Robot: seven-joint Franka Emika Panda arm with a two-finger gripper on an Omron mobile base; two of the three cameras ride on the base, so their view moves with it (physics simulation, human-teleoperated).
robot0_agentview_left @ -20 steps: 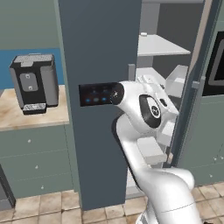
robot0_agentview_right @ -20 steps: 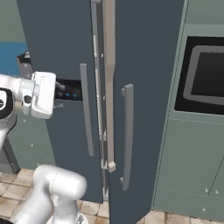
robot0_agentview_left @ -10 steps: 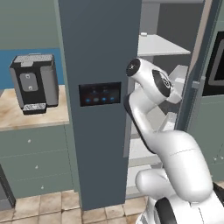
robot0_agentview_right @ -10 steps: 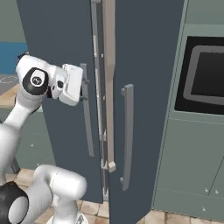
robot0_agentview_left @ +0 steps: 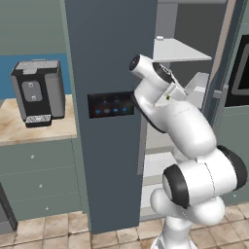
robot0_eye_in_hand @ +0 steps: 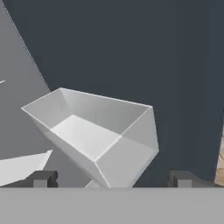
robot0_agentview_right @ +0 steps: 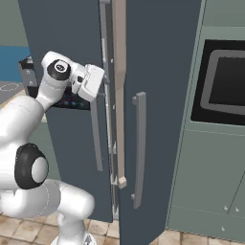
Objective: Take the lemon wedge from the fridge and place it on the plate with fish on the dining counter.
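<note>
The gripper (robot0_eye_in_hand: 111, 179) stands with its jaws spread wide and nothing between them; its two dark fingertips (robot0_eye_in_hand: 42, 178) rise well apart at the bottom of the hand view, touching nothing. Just beyond the tips, between them and a little ahead, sits a white door bin (robot0_eye_in_hand: 94, 135), an open-topped box seen from above and at a tilt; no item can be made out inside it. Behind the bin, farther along the line of the gripper, is the dark slate-grey inner face of the fridge (robot0_agentview_left: 104, 58); to one side of the tips a pale flat shelf edge (robot0_eye_in_hand: 22, 166) cuts across the corner of the hand view.

From the right base view the white hand (robot0_agentview_right: 91, 82) is still in front of the left door, with only its fingertips reaching the gap between the two fridge doors, just beside the edge of the nearer door and above a long vertical handle (robot0_agentview_right: 139, 148); the black panel with blue lights (robot0_agentview_left: 111, 105) lies on the door face just beside the arm. In the left base view the arm reaches past the door edge towards the lit interior, where a white shelf (robot0_agentview_left: 177, 49) sits above and beyond the hand.

The lemon wedge cannot be picked out anywhere inside the fridge; a black coffee machine (robot0_agentview_left: 39, 92) stands on a light wooden top (robot0_agentview_left: 29, 129) well off to the hand's left.
</note>
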